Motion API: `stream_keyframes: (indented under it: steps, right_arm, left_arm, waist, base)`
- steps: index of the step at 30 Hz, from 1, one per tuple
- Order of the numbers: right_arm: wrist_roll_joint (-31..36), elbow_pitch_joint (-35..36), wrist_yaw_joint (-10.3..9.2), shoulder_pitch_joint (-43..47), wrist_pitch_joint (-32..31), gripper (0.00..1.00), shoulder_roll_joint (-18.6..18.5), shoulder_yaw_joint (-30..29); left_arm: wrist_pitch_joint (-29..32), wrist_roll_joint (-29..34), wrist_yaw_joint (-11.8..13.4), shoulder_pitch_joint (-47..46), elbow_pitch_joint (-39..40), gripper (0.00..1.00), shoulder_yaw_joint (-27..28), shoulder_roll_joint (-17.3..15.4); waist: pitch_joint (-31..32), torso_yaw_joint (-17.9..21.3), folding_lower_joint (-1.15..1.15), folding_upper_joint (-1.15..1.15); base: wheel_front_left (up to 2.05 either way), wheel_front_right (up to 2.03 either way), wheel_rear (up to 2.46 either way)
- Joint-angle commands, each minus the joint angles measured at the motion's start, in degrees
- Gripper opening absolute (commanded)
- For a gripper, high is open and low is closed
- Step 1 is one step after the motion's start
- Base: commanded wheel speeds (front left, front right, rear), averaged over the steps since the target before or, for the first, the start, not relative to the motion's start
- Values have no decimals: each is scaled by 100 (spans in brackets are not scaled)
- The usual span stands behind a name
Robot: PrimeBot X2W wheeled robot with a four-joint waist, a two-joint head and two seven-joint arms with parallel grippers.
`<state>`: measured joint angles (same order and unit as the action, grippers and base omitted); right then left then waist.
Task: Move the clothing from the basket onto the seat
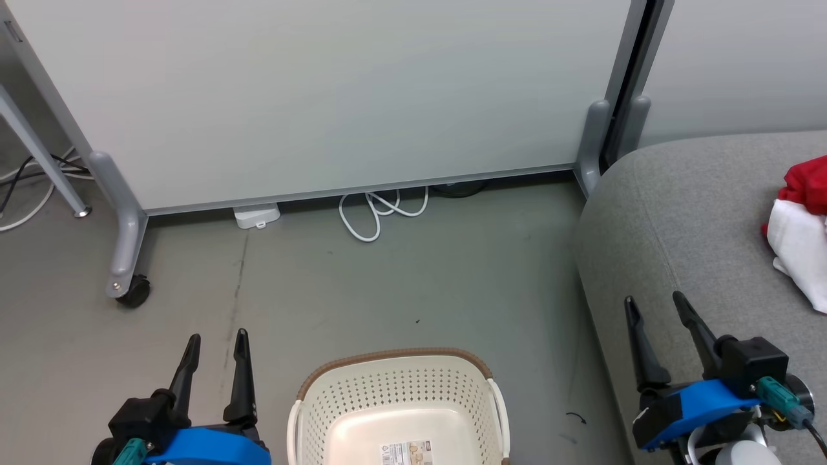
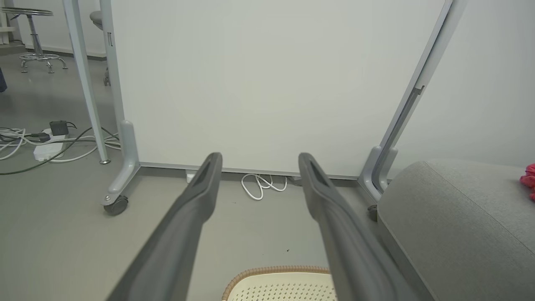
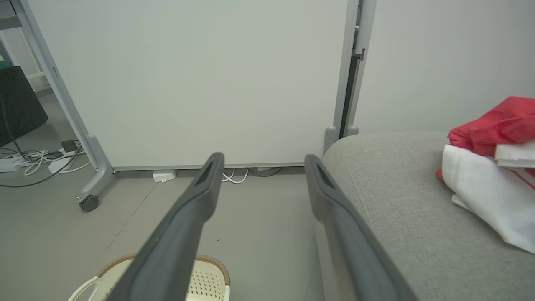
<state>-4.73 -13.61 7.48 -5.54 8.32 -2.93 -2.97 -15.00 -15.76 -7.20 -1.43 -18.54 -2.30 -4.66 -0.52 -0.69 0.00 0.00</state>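
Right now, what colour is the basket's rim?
Brown and woven-looking, on the cream basket; best in the head view.

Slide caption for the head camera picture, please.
Cream perforated plastic basket sits empty; red-and-white clothing lies on grey fabric sofa; left gripper and right gripper open.

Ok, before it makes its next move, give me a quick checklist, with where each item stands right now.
1. Laundry basket has no clothing in it: ok for the part the head view shows; its near end is cut off by the frame.
2. Red and white clothing lies on the grey sofa: ok.
3. Left gripper open, nothing between its fingers: ok.
4. Right gripper open, nothing between its fingers: ok.
5. Whole pile rests securely on the sofa: cannot tell, the frame edge cuts it off.
6. White cable on the floor lies apart from the basket: ok.
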Motion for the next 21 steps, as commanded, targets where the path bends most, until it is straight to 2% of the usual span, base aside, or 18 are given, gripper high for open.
stream_keyframes:
  steps: [1,21]
  right_arm:
    - [-65,47,3,97,-1,100,5,25]
    - [-276,-19,3,197,12,100,6,115]
  left_arm:
    - [-27,36,-34,35,-21,100,43,16]
    - [-27,49,-41,110,-114,100,16,36]
  waist:
    - [19,1,0,0]
    - [47,48,0,0]
  base:
    - [0,0,0]
    - [0,0,0]
